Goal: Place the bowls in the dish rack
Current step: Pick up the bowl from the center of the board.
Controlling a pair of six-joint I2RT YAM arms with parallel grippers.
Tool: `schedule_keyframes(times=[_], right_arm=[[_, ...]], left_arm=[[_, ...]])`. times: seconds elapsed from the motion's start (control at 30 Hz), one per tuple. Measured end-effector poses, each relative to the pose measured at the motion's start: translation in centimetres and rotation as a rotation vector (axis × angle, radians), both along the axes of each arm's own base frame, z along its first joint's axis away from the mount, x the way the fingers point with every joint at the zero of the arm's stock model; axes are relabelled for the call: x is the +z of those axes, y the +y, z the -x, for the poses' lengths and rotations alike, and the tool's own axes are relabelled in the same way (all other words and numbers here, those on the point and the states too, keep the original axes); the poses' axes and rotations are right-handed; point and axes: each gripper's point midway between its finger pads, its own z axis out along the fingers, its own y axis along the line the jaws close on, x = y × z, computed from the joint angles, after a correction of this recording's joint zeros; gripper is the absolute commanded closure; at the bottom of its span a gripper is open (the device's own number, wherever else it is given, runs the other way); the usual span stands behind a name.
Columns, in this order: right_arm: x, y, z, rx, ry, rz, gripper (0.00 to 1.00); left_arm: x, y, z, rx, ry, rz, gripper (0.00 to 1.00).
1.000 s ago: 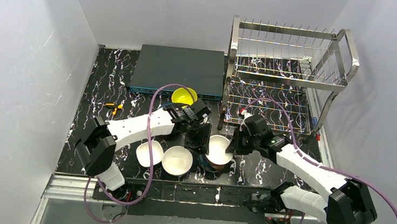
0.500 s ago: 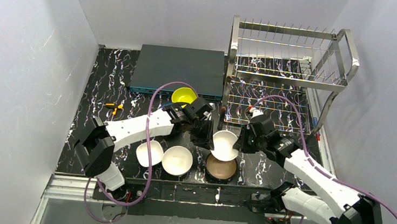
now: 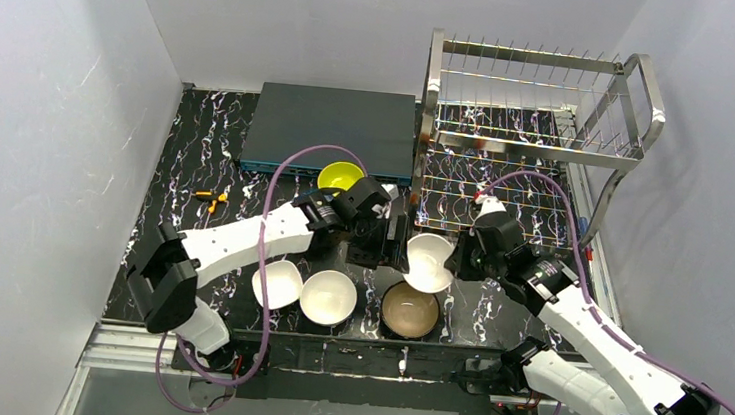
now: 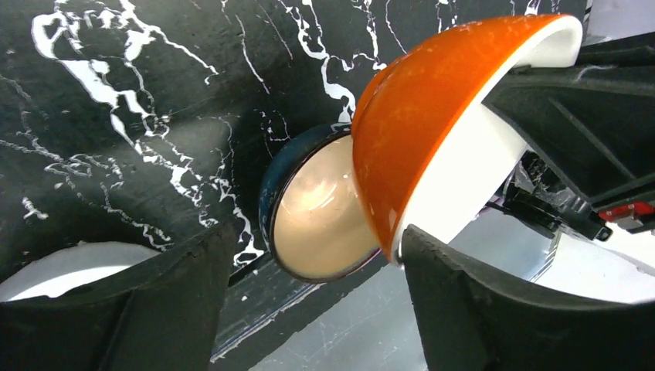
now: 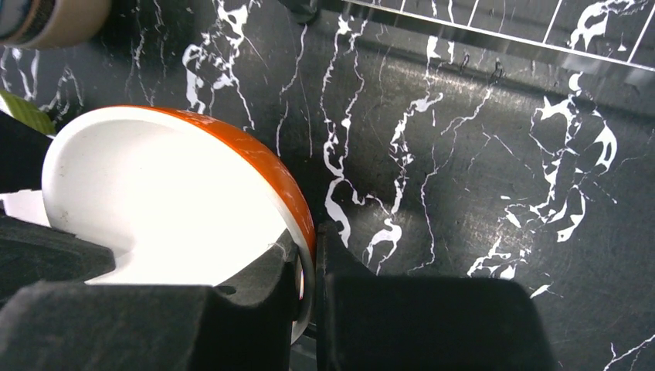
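Currently the right jaws pinch the rim of the orange bowl (image 3: 429, 260), held tilted above the desk (image 3: 203, 148); the left jaws gape wide at its 9 o'clock. A tan bowl (image 3: 410, 312) sits at its 6 o'clock, the rack (image 3: 534, 148) at 1 o'clock.

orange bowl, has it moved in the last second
Yes: the orange bowl has lifted off the tan bowl and moved toward the dish rack, in the right gripper.

Yellow bowl (image 3: 340, 176) is half hidden behind the left arm (image 3: 240, 237), and that orange-yellow thing (image 3: 210, 197) at mid-left is too tiny to identify.
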Motion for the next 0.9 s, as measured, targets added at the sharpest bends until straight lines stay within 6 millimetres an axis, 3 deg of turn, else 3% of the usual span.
schedule_keyframes(times=[0.13, 0.4, 0.67, 0.9], right_arm=[[1.1, 0.3, -0.7, -0.006, -0.038, -0.028, 0.99], [3.7, 2.3, -1.5, 0.044, -0.119, -0.148, 0.99], [7.1, 5.7, -1.5, 0.176, -0.194, -0.315, 0.99], [8.8, 8.6, -1.4, 0.293, -0.204, -0.433, 0.99]], left_arm=[[1.7, 1.5, 0.1, 0.015, -0.049, 0.016, 0.02], [6.4, 2.9, 0.6, 0.039, -0.153, 0.206, 0.02], [7.9, 2.9, 0.7, 0.059, -0.164, 0.427, 0.02], [11.1, 2.2, 0.9, 0.03, -0.218, 0.559, 0.02]])
